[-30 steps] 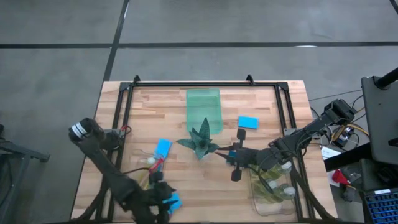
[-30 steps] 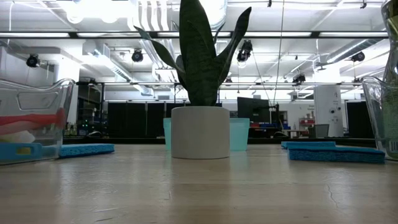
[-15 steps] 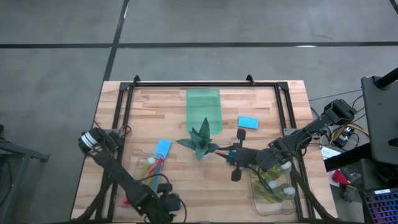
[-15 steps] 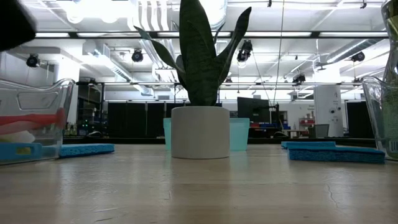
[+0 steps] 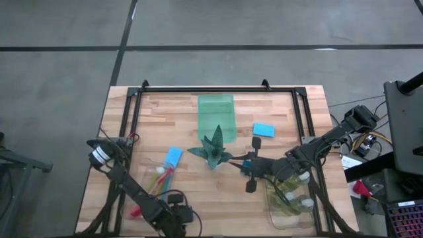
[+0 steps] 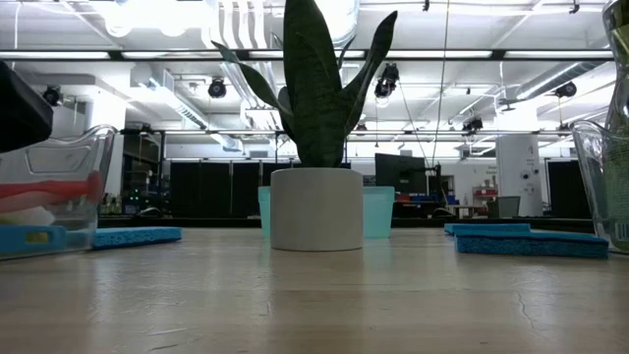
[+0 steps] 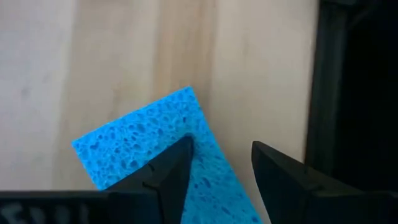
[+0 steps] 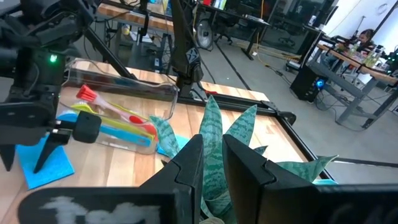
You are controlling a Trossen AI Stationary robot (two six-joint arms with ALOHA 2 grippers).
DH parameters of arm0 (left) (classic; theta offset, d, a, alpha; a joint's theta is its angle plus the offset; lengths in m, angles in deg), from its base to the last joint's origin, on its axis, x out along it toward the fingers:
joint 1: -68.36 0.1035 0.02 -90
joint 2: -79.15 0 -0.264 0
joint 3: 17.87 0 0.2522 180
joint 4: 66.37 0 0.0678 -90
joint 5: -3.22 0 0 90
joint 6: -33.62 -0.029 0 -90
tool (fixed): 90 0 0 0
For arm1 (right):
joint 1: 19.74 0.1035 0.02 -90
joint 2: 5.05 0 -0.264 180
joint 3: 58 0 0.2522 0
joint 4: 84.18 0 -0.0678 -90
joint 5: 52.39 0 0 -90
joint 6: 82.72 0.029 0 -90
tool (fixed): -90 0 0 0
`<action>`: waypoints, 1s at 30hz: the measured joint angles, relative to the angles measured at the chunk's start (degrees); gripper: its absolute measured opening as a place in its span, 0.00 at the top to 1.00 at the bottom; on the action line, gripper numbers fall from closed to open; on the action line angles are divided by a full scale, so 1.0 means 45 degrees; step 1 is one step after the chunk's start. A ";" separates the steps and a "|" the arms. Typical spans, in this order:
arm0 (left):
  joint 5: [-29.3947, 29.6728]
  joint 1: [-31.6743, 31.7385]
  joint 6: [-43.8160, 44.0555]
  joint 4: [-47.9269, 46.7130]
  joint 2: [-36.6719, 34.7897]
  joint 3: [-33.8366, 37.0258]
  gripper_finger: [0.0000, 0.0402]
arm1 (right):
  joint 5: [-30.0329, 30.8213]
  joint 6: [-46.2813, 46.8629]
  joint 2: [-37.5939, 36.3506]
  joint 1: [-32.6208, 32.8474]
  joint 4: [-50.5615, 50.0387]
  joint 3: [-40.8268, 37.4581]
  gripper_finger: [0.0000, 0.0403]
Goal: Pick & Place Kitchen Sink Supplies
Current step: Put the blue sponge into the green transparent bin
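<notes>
Down at the near-left corner of the table (image 5: 277, 106), the left gripper (image 7: 217, 171) hangs right over a blue sponge (image 7: 146, 146) lying flat on the wood. Its fingers (image 7: 171, 174) are spread apart, ready to close; the sponge sits under and just beyond the tips. In the right wrist view you can see that same sponge (image 8: 43, 165) on the table with the left gripper (image 8: 28, 155) pointing down at it.

Just beside it is a clear bin (image 5: 155, 188) with the red, yellow and blue brushes (image 8: 118, 118) inside. Another sponge (image 5: 173, 156) lies at the bin's far end, and a third one (image 5: 263, 129) is on the right half of the table, near the green tray (image 5: 217, 119).

The right gripper (image 5: 250, 173) sits mid-table, just right of the spiky plant (image 5: 211, 151), fingers a little apart and holding nothing. Behind it on the near right, a second clear bin (image 5: 291, 201) holds soap bottles (image 5: 294, 198) with white caps.
</notes>
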 joint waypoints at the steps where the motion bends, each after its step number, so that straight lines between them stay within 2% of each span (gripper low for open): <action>1: 0.0050 0.0014 0.0027 -0.0173 0.0000 0.0000 0.54 | -0.0004 0.0000 0.0000 0.0000 0.0001 0.0000 0.86; 5: 0.0259 0.0094 -0.0062 -0.0396 -0.0010 0.0015 0.65 | 0.0000 0.0000 0.0000 0.0000 0.0001 0.0000 0.86; 11: 0.0295 0.0221 -0.0357 -0.0724 -0.0027 0.0075 0.96 | -0.0001 0.0000 0.0000 0.0000 0.0006 0.0000 0.86; 17: 0.0314 0.0294 -0.1020 -0.0897 -0.0138 -0.0015 0.99 | 0.0001 0.0000 0.0000 0.0000 0.0011 0.0000 0.86; 30: 0.1980 0.0504 -0.2140 -0.0969 -0.1930 -0.0155 1.00 | 0.0001 0.0000 0.0000 0.0000 0.0006 0.0000 0.86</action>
